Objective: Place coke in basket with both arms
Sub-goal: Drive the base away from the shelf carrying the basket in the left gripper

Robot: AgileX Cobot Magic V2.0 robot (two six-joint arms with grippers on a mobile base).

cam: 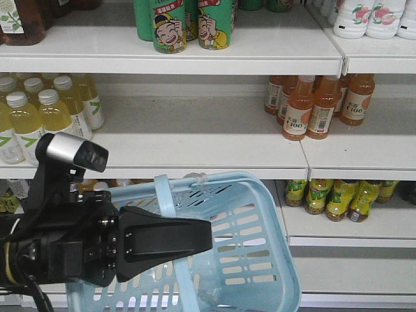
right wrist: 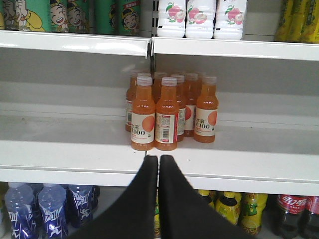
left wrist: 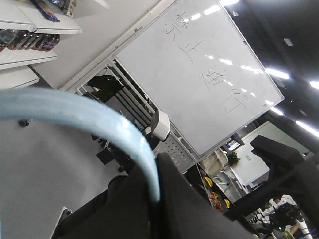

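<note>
"C100" on orange-drink bottles point(right wrist: 169, 112)

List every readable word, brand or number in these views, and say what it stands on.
"C100": labels of the orange bottles.
"Coca-Cola", in white script: red label of the coke, bottom shelf, right wrist view.
Whiteboard: handwritten Chinese characters, not surely readable.
Green cans and blue bottles: print too small or blurred to read.

One light blue slotted plastic basket point(cam: 253, 260), tilted, near centre. Two red-labelled plastic coke bottles point(right wrist: 290, 205), upright, lower shelf point(right wrist: 234, 172), right.
</note>
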